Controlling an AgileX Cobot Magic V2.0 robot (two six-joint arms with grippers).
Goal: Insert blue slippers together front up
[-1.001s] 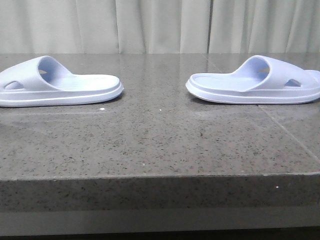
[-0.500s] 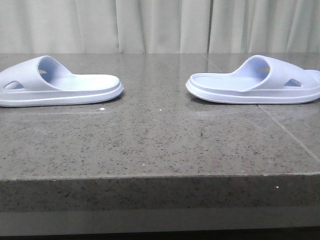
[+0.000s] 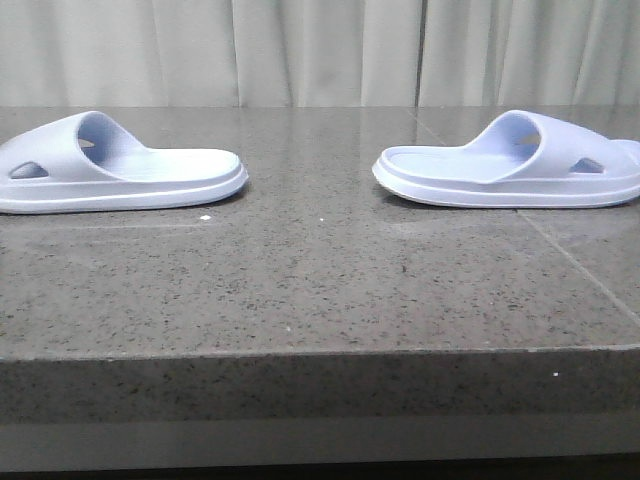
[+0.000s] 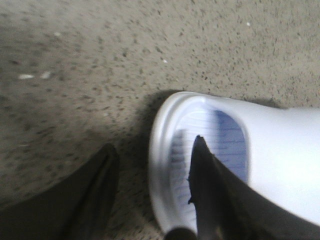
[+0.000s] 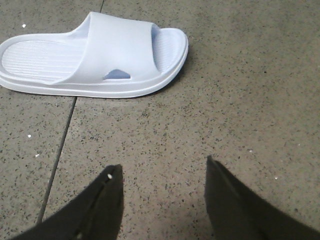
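Two pale blue slippers lie soles down on the grey stone table [image 3: 320, 290], heels toward each other with a gap between. The left slipper [image 3: 110, 170] runs off the front view's left edge. The right slipper [image 3: 520, 165] lies at the right. Neither gripper shows in the front view. In the left wrist view my left gripper [image 4: 156, 142] is open and straddles the toe rim of the left slipper [image 4: 280, 150], one finger inside the opening, the other over the table. My right gripper [image 5: 163, 163] is open and empty above bare table, short of the right slipper [image 5: 100, 55].
A pale curtain [image 3: 320, 50] hangs behind the table. The table's front edge [image 3: 320, 350] runs across the front view. A thin seam [image 5: 62, 145] crosses the stone under the right slipper.
The left slipper has shifted a hair to the right in the front view. The right slipper looks nearly unmoved.
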